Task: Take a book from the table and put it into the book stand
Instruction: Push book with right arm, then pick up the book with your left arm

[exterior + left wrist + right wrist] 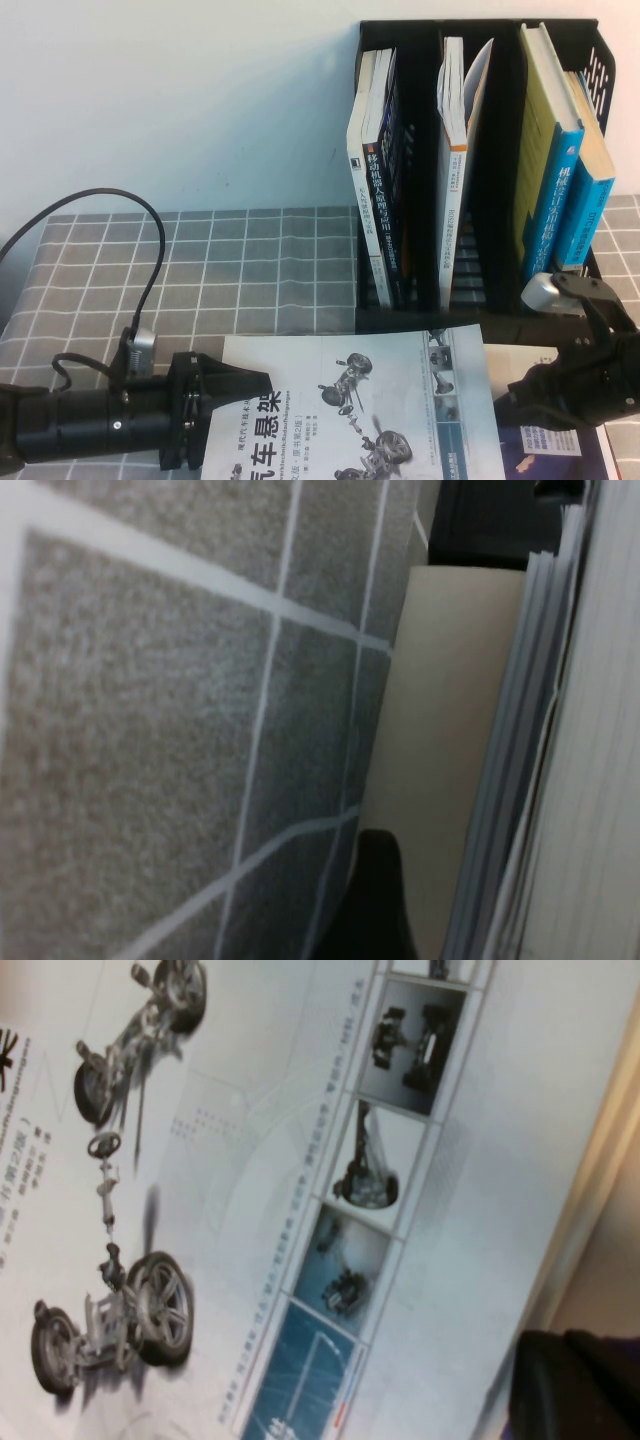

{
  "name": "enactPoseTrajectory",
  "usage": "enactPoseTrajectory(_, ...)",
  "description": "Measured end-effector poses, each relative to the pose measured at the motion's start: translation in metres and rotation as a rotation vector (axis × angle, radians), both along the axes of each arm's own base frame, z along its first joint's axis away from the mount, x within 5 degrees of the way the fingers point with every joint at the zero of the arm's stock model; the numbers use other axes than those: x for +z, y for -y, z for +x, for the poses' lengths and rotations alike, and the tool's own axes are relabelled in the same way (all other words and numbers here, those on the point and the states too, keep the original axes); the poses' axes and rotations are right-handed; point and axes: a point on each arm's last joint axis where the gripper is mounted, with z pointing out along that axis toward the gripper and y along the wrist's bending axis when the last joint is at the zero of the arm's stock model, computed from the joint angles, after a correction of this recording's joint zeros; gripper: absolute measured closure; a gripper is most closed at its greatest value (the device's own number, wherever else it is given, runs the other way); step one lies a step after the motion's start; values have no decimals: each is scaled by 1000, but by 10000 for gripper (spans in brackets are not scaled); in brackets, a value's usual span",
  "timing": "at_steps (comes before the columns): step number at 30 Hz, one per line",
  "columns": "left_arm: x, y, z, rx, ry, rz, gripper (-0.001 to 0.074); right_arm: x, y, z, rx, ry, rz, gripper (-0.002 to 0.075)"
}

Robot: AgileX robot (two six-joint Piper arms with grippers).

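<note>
**Mia:** Book (400, 400) first! Where is it?

**Ben:** It lies flat on the table (200, 270), at the near edge, just in front of the book stand (500, 60). It is white with black letters and grey car parts on it.

**Mia:** Is a claw holding it?

**Ben:** The left gripper (250, 385) is low at the book's left edge. Its fingers are spread wide, one dark tip over the cover. Its own camera shows the book's pages from the side.

**Mia:** And the other one?

**Ben:** The right gripper (545, 395) is at the book's right edge. I cannot tell if it is grabbing.

**Mia:** What is in the stand?

**Ben:** Other books (565, 170), standing up in all three parts.
</note>
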Motion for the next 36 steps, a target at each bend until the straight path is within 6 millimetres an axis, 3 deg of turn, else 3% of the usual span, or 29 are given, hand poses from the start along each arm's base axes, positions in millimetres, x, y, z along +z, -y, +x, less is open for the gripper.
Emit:
enactPoseTrajectory(12, 10, -1, -1, -17, 22, 49, 188, -1, 0, 0, 6, 5, -5, 728)
enactPoseTrajectory(25, 9, -1, -5, -65, 4, 67, 194, -1, 0, 1, 13, 14, -8, 728)
enactPoseTrajectory(30, 8, -14, -5, -32, -20, 69, 197, -1, 0, 1, 16, 15, -9, 728)
enactPoseTrajectory(36, 8, -23, -3, 3, -39, 69, 317, -1, 0, 1, 17, 16, -10, 728)
